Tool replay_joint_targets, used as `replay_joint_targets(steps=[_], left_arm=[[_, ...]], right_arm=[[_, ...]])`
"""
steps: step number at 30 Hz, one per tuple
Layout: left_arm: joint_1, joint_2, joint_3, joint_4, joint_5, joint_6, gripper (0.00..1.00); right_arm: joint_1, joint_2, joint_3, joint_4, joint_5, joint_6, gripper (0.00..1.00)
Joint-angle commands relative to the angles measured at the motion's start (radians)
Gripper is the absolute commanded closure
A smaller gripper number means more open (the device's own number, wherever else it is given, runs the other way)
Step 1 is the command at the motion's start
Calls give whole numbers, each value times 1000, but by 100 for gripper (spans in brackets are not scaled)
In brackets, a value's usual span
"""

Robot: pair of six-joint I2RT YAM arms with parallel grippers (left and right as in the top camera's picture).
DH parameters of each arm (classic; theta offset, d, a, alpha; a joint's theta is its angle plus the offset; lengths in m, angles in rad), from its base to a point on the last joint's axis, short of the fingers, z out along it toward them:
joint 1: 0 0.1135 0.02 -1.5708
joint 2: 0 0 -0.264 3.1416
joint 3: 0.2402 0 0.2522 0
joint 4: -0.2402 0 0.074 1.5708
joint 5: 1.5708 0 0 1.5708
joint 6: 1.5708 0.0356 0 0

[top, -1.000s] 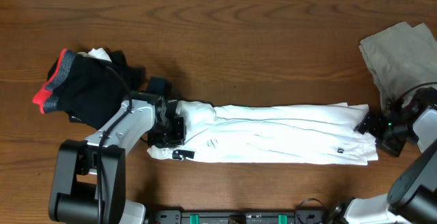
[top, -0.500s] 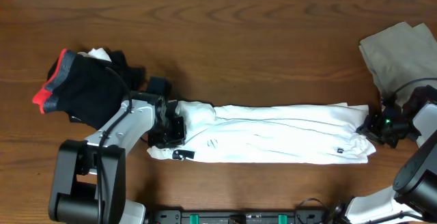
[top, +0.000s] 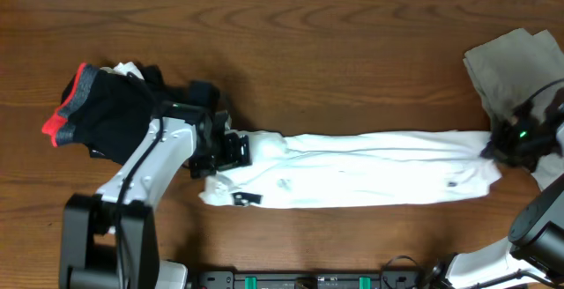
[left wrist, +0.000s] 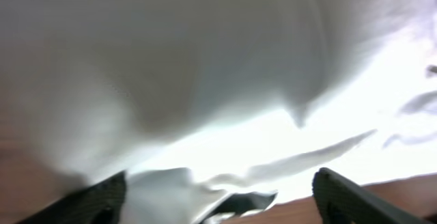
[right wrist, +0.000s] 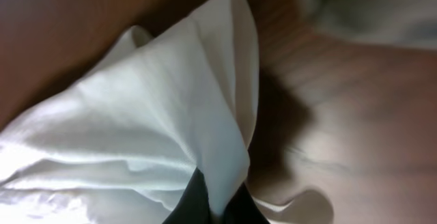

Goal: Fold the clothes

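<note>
The clothes, a white T-shirt [top: 370, 179], lie folded into a long strip across the table, left to right. My left gripper [top: 233, 148] hovers over the shirt's bunched left end with its jaws spread wide. In the left wrist view white cloth [left wrist: 205, 67] fills the frame between the two dark fingertips [left wrist: 102, 200], and nothing is pinched by the left gripper [left wrist: 218, 207]. My right gripper [top: 495, 148] is shut on the shirt's right end. In the right wrist view a peak of white fabric [right wrist: 157, 115] rises from the closed right gripper [right wrist: 217, 207].
A black garment with red and grey trim [top: 101, 113] is heaped at the left, just behind my left arm. A beige garment [top: 515, 69] lies at the far right, behind the right gripper. Brown wooden table [top: 335, 69] extends beyond the shirt.
My left gripper has let go of the shirt's left end and opened. My right gripper has shut on the right end and lifted it slightly.
</note>
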Motion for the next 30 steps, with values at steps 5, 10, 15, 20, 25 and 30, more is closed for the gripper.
replay_joint_targets(steps=[5,10,15,20,25,30], left_arm=[[-1,-76,24,-26,-2,2,11],[-2,-77,24,-26,-2,2,12],[-2,-77,24,-26,-2,2,12],[-2,-77,24,-26,-2,2,12],[-2,-77,24,-26,-2,3,12],[-2,-77,24,-29,-2,3,12]], right_arm=[[9,-7,234,-169,134,73,99],[95,-7,302,-274,135,91,99],[254,-7,310,-328,135,135,99],[438,-7,310,-335,139,230,99],[613,-7,308,-340,158,332,99],[788,-7,307,-342,190,409,99]])
